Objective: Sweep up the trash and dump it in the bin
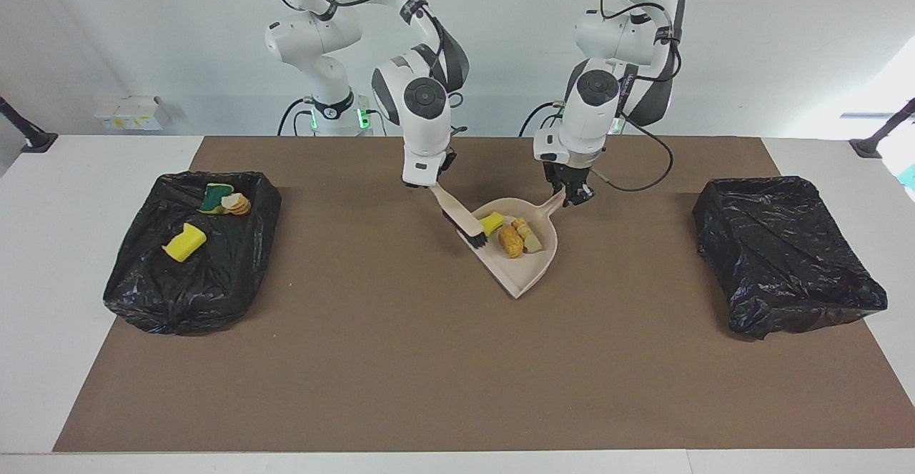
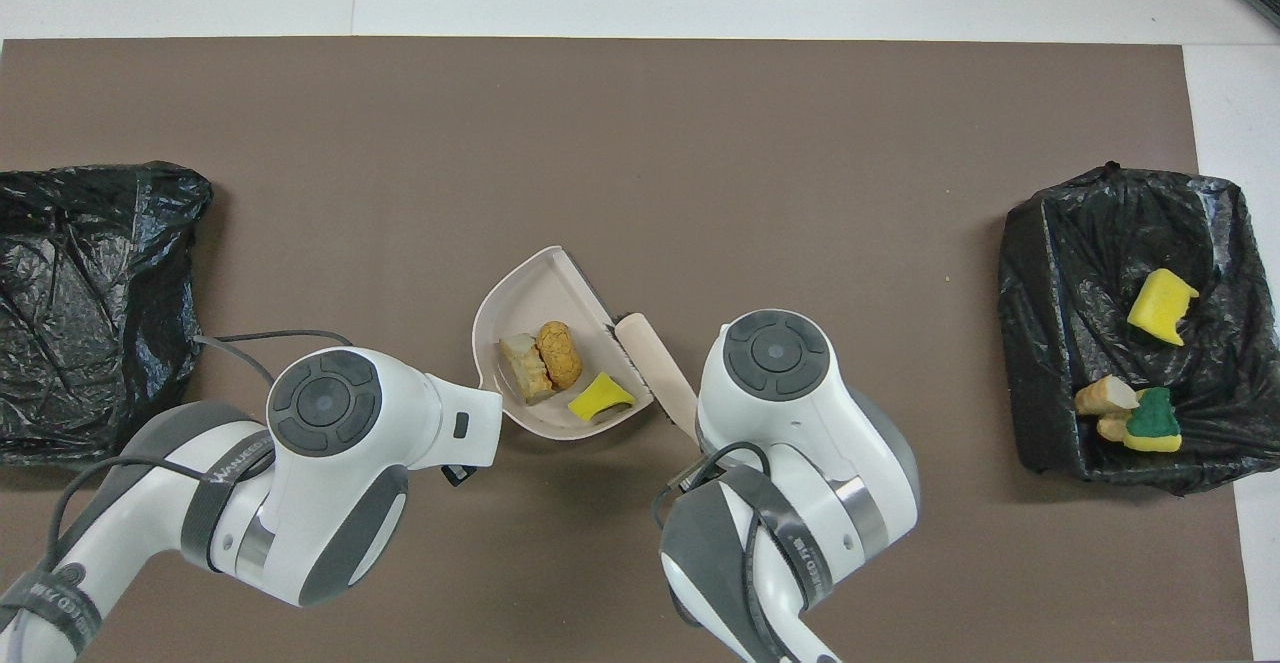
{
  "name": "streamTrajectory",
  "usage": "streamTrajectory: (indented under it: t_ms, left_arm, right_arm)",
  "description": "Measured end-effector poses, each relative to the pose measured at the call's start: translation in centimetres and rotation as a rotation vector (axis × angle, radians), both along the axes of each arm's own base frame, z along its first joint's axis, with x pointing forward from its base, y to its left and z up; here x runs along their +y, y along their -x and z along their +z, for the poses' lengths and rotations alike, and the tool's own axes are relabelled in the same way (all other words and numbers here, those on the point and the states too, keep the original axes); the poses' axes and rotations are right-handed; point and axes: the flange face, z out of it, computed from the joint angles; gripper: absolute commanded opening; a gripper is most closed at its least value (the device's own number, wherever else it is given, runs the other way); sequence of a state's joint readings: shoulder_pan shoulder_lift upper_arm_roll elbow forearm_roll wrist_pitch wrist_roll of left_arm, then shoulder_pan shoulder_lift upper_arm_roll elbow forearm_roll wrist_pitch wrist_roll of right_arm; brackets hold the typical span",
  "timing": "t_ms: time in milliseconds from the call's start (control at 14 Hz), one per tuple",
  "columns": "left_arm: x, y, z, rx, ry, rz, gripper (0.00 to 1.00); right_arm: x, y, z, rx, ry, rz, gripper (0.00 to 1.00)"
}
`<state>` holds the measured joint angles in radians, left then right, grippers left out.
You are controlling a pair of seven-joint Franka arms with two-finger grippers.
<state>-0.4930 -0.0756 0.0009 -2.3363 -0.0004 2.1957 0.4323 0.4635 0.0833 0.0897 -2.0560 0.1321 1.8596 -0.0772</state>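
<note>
1. Sweeping looks finished to me: three scraps, an orange-brown nugget [image 1: 510,242], a pale tan bit [image 1: 527,236] and a yellow sponge chunk [image 1: 492,223], all sit inside the dustpan [image 1: 532,274] at the centre of the facing frame.
2. My left gripper [image 1: 574,194] has its jaws clamped on the dustpan's handle [image 1: 552,204], just above and right of the pan in the facing frame.
3. My right gripper [image 1: 431,182] has its jaws closed on the brush [image 1: 461,219], which slants down so its bristles rest at the pan's open lip beside the yellow chunk.
4. I see no loose scrap on the brown mat [image 1: 443,359] in either frame.
5. Next I'd draw the brush clear, then lift the pan mouth-up and level so nothing rolls out the open lip, and carry it to a bin.
6. Two black-bagged bins stand on the bench: the bin at the facing frame's left edge [image 1: 129,295] already holds a yellow chunk [image 1: 184,242], a green-backed one [image 1: 215,197] and tan bits [image 1: 236,204]; the bin at the right edge [image 1: 786,259] looks empty, though its crumpled bag may hide something.
7. What stands in the way: the brush and right arm sit between the pan and the filled bin, so they must move first; the path to the other bin is open.
</note>
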Motion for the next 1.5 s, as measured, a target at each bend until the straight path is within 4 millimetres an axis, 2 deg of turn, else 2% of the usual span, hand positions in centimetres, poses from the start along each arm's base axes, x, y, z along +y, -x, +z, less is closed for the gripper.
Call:
streamTrajectory:
  t_ms: [143, 215, 358, 429, 644, 858, 1216, 1288, 1359, 1431, 1502]
  left_arm:
    - [1.3, -1.2, 0.7, -0.016, 0.005, 0.086, 0.0]
    - [2.3, -2.1, 1.4, -0.03, 0.011, 0.128, 0.0]
    - [4.5, -3.9, 3.5, -0.058, 0.024, 0.2, 0.0]
    - [5.8, -4.6, 5.0, -0.063, 0.026, 0.232, 0.0]
    - [10.1, -6.2, 9.7, -0.061, 0.023, 0.32, 0.0]
    - [14.3, -7.5, 12.9, -0.064, 0.021, 0.405, 0.0]
    - [25.2, -8.4, 16.2, -0.05, 0.014, 0.537, 0.0]
    - [27.7, -8.3, 16.6, -0.054, 0.014, 0.564, 0.0]
    - [30.2, -8.1, 16.8, -0.058, 0.016, 0.599, 0.0]
    - [32.6, -7.8, 17.0, -0.061, 0.019, 0.629, 0.0]
    - [34.9, -7.3, 17.2, -0.065, 0.022, 0.64, 0.0]
  right_arm:
    - [-1.9, -0.3, 2.1, 0.02, 0.022, -0.063, 0.0]
    - [-2.2, -0.2, 2.6, 0.021, 0.04, -0.121, 0.0]
    - [-1.5, 0.3, 2.8, 0.016, 0.081, -0.239, 0.0]
    - [-0.7, 0.9, 2.6, 0.022, 0.099, -0.292, 0.0]
    - [3.5, 4.0, 1.8, 0.064, 0.114, -0.419, 0.0]
    - [6.4, 6.7, 0.1, 0.078, 0.129, -0.492, 0.0]
    - [10.7, 10.8, -3.5, 0.112, 0.172, -0.518, 0.0]
    - [11.2, 11.4, -4.1, 0.11, 0.173, -0.508, 0.13]
    - [11.6, 11.9, -4.7, 0.11, 0.175, -0.501, 0.53]
    - [11.7, 12.1, -5.0, 0.112, 0.179, -0.497, 1.0]
    - [11.6, 12.2, -5.2, 0.113, 0.182, -0.497, 1.0]
